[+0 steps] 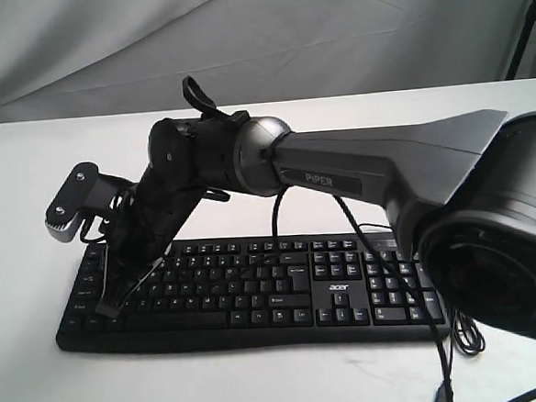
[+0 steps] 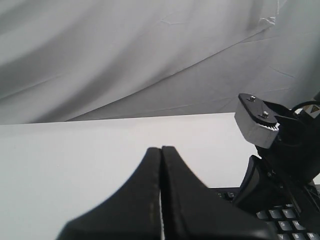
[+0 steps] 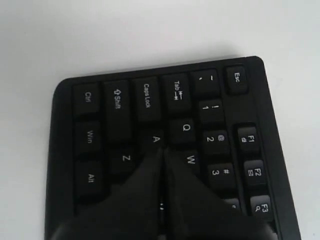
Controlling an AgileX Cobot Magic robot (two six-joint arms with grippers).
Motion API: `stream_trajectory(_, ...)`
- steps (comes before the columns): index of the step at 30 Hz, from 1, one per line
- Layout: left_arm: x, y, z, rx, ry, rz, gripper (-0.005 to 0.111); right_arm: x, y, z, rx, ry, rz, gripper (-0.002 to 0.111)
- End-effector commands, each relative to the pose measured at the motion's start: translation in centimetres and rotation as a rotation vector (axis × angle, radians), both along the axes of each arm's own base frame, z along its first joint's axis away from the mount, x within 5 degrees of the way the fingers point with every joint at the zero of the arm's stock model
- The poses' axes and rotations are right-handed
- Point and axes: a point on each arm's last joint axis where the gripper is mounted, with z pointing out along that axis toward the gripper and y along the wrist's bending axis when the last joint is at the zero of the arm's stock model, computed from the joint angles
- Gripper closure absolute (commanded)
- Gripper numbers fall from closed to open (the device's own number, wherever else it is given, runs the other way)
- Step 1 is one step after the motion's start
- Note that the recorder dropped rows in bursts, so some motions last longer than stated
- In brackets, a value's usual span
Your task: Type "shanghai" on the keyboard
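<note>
The black keyboard [image 1: 256,294] with white legends lies across the white table [image 1: 17,163]. My right arm reaches over it to its left end. There the right gripper [image 1: 107,312] points down, shut on nothing. In the right wrist view its tips [image 3: 161,149] sit low over the keyboard [image 3: 115,100], between the A key [image 3: 156,139] and the W key [image 3: 191,159]; the key under them is hidden. I cannot tell whether they touch. My left gripper [image 2: 161,148] is shut and empty over bare table, beside the keyboard's corner [image 2: 280,225].
A thin black cable [image 1: 441,345] loops off the keyboard's right end toward the front table edge. The right arm's grey wrist block [image 2: 256,122] stands close to the left gripper. A grey cloth backdrop [image 1: 256,27] hangs behind the table.
</note>
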Motion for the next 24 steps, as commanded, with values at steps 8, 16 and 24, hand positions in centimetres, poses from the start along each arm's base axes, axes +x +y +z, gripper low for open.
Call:
stream_trajectory(8, -0.01, -0.04, 0.01, -0.002, -0.007, -0.006, 0.107, 0.20, 0.40, -0.44, 0.035, 0.002, -0.015, 0.108)
stream_trajectory(16, -0.01, -0.04, 0.01, -0.002, -0.007, -0.006, 0.107, 0.18, 0.46, -0.99, 0.032, 0.016, -0.021, 0.108)
stream_trajectory(24, -0.01, -0.04, 0.01, -0.002, -0.007, -0.006, 0.107, 0.15, 0.43, -1.14, 0.027, 0.020, -0.019, 0.108)
